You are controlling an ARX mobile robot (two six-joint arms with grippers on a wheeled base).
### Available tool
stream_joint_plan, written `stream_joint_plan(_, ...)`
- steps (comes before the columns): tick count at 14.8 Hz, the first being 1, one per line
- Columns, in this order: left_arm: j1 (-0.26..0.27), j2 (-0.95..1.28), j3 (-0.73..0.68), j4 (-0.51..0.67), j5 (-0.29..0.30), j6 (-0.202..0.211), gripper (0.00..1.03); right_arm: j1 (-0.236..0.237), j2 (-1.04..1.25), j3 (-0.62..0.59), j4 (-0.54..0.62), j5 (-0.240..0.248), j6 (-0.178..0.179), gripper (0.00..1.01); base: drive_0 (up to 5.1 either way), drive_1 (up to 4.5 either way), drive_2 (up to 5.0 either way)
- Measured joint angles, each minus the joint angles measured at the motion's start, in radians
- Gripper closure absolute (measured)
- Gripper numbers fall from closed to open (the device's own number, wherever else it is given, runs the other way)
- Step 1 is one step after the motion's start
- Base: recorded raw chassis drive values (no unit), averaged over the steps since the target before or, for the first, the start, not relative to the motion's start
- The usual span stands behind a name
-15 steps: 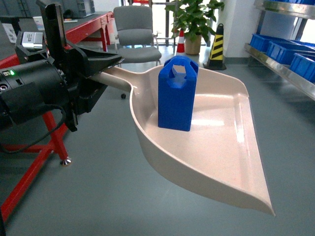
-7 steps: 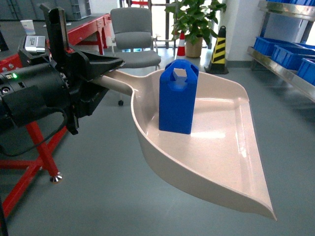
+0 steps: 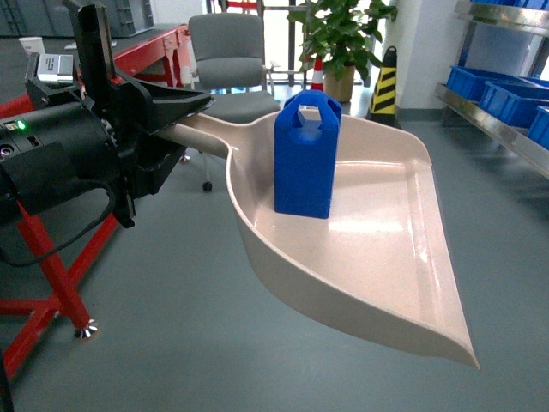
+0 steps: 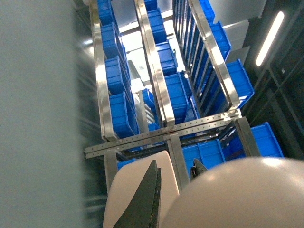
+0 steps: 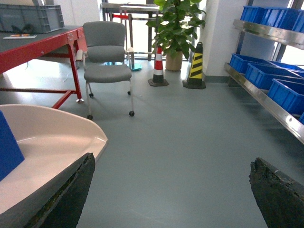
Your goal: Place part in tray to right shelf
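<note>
Left claw [image 3: 176,120] clenched on the tray's long handle, fingers black, arm body coming in from the left edge of head view. Tray [image 3: 377,266] held in the air above the grey floor [image 3: 171,343], wide lip pointing near-right, handle end far-left. Part [image 3: 305,155] stands upright inside the tray, at the back near the handle junction, blue, handle hole at top.

Left wrist view: claw [image 4: 173,190] fingers either side of the cream handle [image 4: 137,190], steel rack with blue crates [image 4: 118,114] behind, picture turned sideways and blurred on the left.

Right claw [image 5: 171,190] released, two dark fingers wide apart at bottom left and bottom right of its wrist view, nothing between them. Tray rim [image 5: 71,128] and a corner of the part [image 5: 7,147] show at left of that view.

Right shelf [image 3: 506,129] at far right, steel rail with blue crates on it, well apart from the tray. Red desk [image 3: 150,51] far left, grey chair [image 3: 230,64] behind the tray, potted plant [image 3: 339,34] and striped cone [image 3: 384,86] farther back.
</note>
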State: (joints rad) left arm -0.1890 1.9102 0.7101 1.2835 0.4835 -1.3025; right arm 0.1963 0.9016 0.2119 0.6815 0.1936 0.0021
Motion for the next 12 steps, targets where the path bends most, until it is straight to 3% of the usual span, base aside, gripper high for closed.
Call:
stream_joint_plan(8, 0.004, 0.0, 0.0, -0.004, 0.0, 0.0, 0.88, 0.0, 0.0, 0.0, 0.001, -0.001, 0.0, 0.03, 0.0, 0.0, 0.0)
stream_joint_plan(12, -0.003, 0.0, 0.0, -0.004, 0.006, 0.0, 0.88, 0.0, 0.0, 0.0, 0.001, 0.0, 0.0, 0.03, -1.7, -1.72, -1.7)
